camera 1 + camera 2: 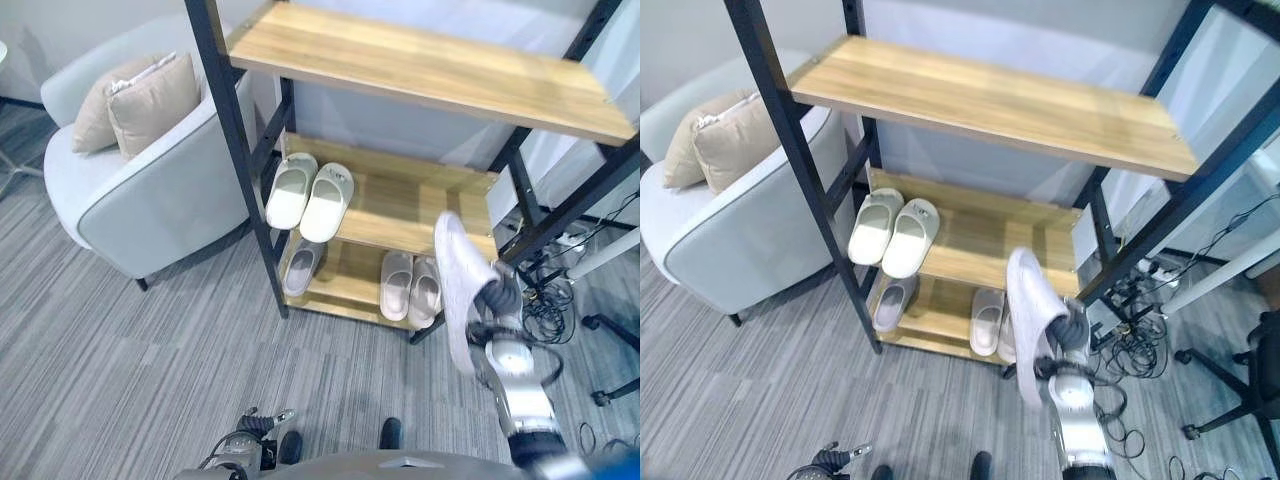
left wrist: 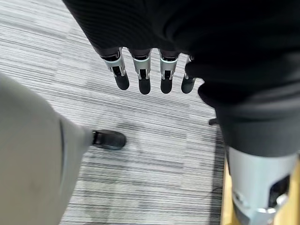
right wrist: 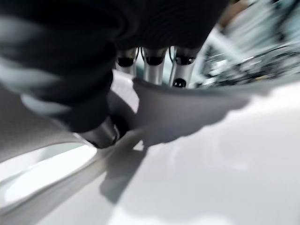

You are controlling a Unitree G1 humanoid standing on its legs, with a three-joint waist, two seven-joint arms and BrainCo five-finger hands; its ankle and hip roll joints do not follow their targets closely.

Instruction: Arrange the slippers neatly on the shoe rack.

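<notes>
My right hand [image 1: 497, 300] is shut on a pale lilac slipper [image 1: 457, 285], held upright in front of the rack's right end, sole edge toward me. Up close, its fingers [image 3: 154, 70] hook over the slipper's strap [image 3: 197, 108]. The shoe rack [image 1: 420, 215] has wooden shelves in a black frame. A white pair [image 1: 310, 195] lies on the middle shelf's left part. On the bottom shelf a single grey slipper [image 1: 301, 268] lies at the left and a pinkish pair [image 1: 410, 286] at the right. My left hand [image 2: 150, 75] hangs low over the carpet with straight fingers.
A grey armchair [image 1: 140, 190] with two beige cushions [image 1: 140, 100] stands left of the rack. Cables and a power strip [image 1: 560, 265] lie on the floor right of the rack. The top shelf [image 1: 420, 65] is bare. Striped grey carpet [image 1: 150, 360] stretches in front.
</notes>
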